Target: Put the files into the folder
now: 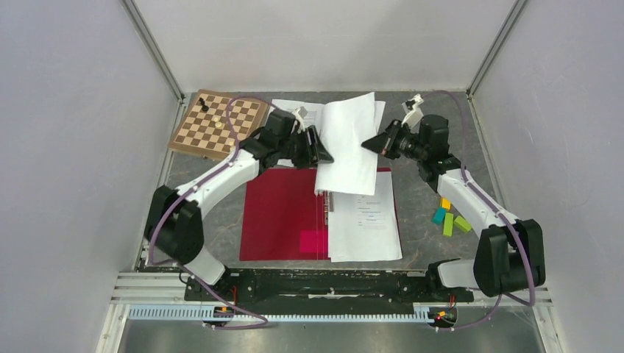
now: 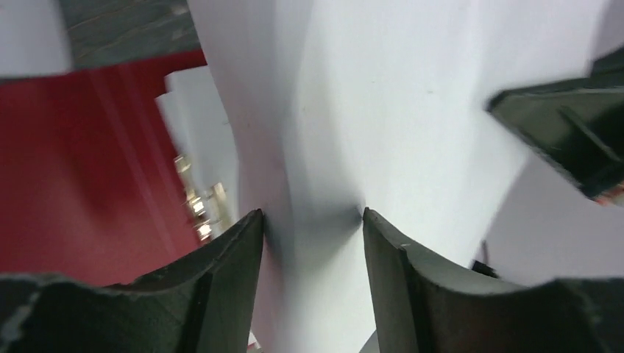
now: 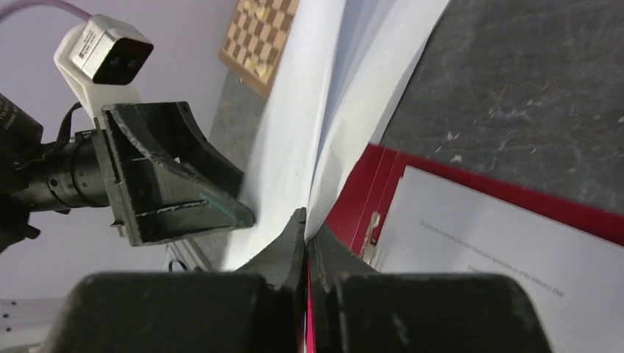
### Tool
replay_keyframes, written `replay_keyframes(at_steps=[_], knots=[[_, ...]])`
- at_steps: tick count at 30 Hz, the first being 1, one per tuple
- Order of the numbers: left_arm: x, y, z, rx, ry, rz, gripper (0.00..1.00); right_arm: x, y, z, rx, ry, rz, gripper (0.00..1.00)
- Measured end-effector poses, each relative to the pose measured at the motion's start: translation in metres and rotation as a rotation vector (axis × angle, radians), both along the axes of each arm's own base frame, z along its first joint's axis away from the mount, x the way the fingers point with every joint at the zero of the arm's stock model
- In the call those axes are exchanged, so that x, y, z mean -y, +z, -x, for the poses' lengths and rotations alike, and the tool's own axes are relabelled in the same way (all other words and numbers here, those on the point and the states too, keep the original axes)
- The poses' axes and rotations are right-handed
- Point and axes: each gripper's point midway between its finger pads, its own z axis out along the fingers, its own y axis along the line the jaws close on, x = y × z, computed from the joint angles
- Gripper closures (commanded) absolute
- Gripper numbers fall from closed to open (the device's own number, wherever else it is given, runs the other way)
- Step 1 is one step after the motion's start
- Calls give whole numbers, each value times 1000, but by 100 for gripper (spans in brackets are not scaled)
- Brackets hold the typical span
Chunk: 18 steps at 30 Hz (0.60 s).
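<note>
The red folder (image 1: 283,213) lies open at the table's centre, with its metal clip (image 2: 197,202) at the spine and a pink patch low on the left half. A stack of printed files (image 1: 364,220) lies on its right half. My right gripper (image 3: 305,220) is shut on the edge of a blank white sheet (image 1: 346,143) and holds it raised and curled above the folder's far edge. My left gripper (image 2: 313,217) is open, its fingertips against the same sheet (image 2: 383,110) from the left. More files (image 1: 305,112) lie on the table behind.
A brown-and-white chessboard (image 1: 217,123) with a dark piece (image 1: 203,104) sits at the back left. Several coloured blocks (image 1: 449,217) lie right of the folder, next to the right arm. Grey walls close in the table on three sides.
</note>
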Motion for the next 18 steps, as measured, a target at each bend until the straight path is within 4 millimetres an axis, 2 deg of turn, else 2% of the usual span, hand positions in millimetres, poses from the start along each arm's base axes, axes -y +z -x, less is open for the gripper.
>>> replay_keyframes(at_steps=[5,7,10,14,18], knots=[[-66,-42,27,12,171,-259,42,-32,0,39,-4,97,80,100],[-91,-59,38,1,233,-342,52,-39,4,51,3,122,91,100],[-119,-78,50,-18,307,-431,68,-48,13,62,10,144,98,100],[-142,-104,63,-70,387,-508,81,-71,28,76,31,194,98,100],[-153,-123,73,-129,437,-541,89,-99,48,97,63,272,67,100]])
